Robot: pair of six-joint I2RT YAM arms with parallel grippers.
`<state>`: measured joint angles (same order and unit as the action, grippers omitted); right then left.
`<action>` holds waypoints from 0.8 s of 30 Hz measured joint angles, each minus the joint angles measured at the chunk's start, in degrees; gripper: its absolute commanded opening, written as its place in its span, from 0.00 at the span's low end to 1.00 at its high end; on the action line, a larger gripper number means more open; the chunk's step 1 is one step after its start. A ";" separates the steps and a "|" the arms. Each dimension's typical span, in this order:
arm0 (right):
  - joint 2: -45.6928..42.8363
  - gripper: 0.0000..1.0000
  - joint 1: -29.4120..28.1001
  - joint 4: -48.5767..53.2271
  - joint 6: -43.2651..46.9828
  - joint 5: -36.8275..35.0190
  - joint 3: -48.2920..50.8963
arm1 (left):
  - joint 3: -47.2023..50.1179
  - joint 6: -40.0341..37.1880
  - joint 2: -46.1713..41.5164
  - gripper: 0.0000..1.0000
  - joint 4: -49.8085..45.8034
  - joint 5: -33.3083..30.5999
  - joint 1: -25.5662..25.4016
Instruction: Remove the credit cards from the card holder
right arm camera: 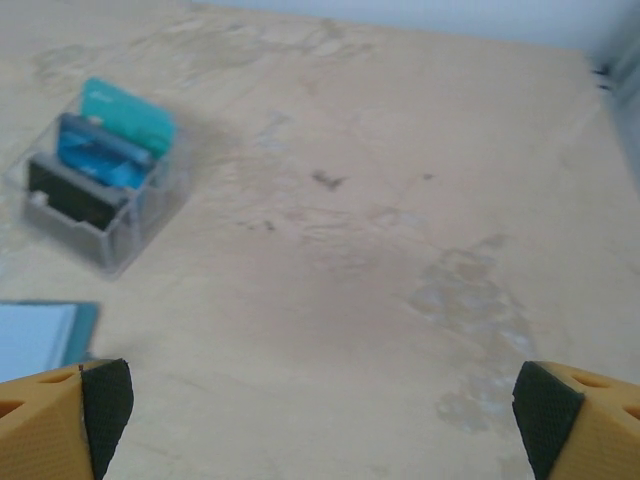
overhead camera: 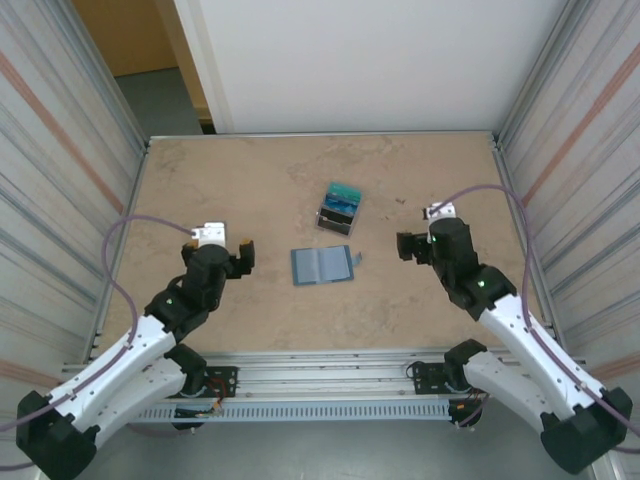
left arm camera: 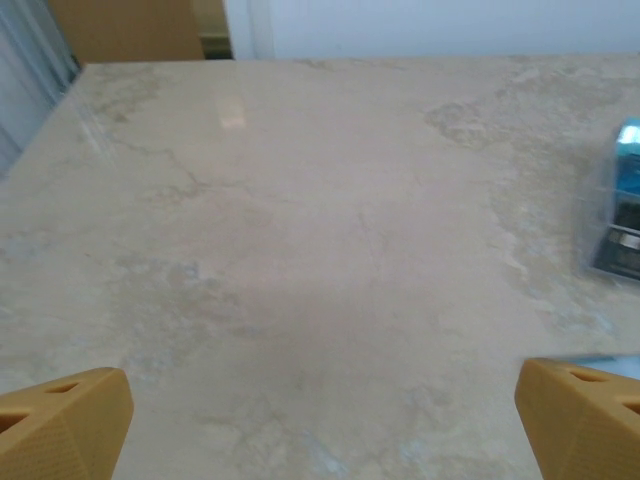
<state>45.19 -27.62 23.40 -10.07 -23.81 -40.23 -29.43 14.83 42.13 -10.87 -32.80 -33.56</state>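
Seen from above, the counter (overhead camera: 200,180) is a smooth beige slab with a marbled stone pattern, walled on the left and right by ribbed metal panels (overhead camera: 60,150). The card holder (overhead camera: 322,266) lies open and flat near the middle, a slate-blue rectangle with a fold down its centre. Just beyond it, not touching, sits a small boxy tray (overhead camera: 335,224) of clear plastic. The credit cards (overhead camera: 342,195) stand on edge inside it, teal and blue. The left tool (overhead camera: 218,245) hangs to the left of the card holder and the right tool (overhead camera: 422,235) to its right, both clear of it.

In the left wrist view, the left tool (left arm camera: 320,420) stands wide and holds nothing. Its blocky orange fingers (left arm camera: 60,420) sit at the two near corners with bare counter between them. The tray (left arm camera: 615,230) shows blurred at the right edge.

In the right wrist view, the right tool (right arm camera: 320,420) is also spread wide and holds nothing, with dark pads (right arm camera: 105,405) on its orange fingers. Far left, the tray (right arm camera: 145,225) holds a thin, round-cornered teal card (right arm camera: 130,115) behind a blue card (right arm camera: 100,155). A pale corner of the card holder (right arm camera: 35,340) lies near left, with a teal strip along its right edge.
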 measured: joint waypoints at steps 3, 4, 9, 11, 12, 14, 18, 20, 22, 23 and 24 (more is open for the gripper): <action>-5.16 0.99 0.02 -2.51 -0.31 -3.72 4.79 | 1.31 -2.75 -0.39 0.99 3.43 1.25 5.46; -6.64 0.99 0.02 -3.58 -0.13 -4.15 6.36 | 2.03 -3.37 -0.59 0.99 4.68 1.77 7.15; -14.60 0.99 0.33 -7.93 1.77 -4.74 13.49 | 7.45 -7.37 -0.81 0.99 12.02 5.27 15.67; -16.31 0.99 0.76 -8.68 1.75 -5.33 14.27 | 9.44 -9.14 -0.55 0.99 15.43 7.17 18.51; -16.81 0.99 1.03 -8.92 1.75 -5.55 14.32 | 10.19 -9.84 -0.28 0.99 17.05 8.00 19.65; -17.31 0.99 1.57 -9.49 1.73 -6.23 14.34 | 11.58 -11.28 0.63 0.99 20.72 10.12 22.18; -17.31 0.99 2.27 -10.80 1.46 -7.74 14.97 | 13.38 -13.33 3.50 0.99 27.85 13.97 25.94; -17.03 0.99 2.58 -11.04 1.44 -8.15 15.56 | 14.43 -14.49 5.73 0.99 32.24 15.52 26.75; -16.55 0.99 2.64 -11.28 1.27 -8.74 15.93 | 15.43 -15.85 8.50 0.99 36.41 16.83 26.86; -16.33 0.99 2.69 -11.39 1.25 -9.03 16.06 | 15.85 -16.52 10.23 0.99 38.40 17.44 26.86; -16.33 0.99 2.75 -11.58 1.27 -9.20 16.13 | 16.13 -17.18 11.85 0.99 40.15 18.01 26.86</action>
<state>28.86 -24.86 11.81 -8.80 -33.01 -24.10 -13.30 -2.35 53.98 29.28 -14.79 -6.70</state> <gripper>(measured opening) 0.992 0.987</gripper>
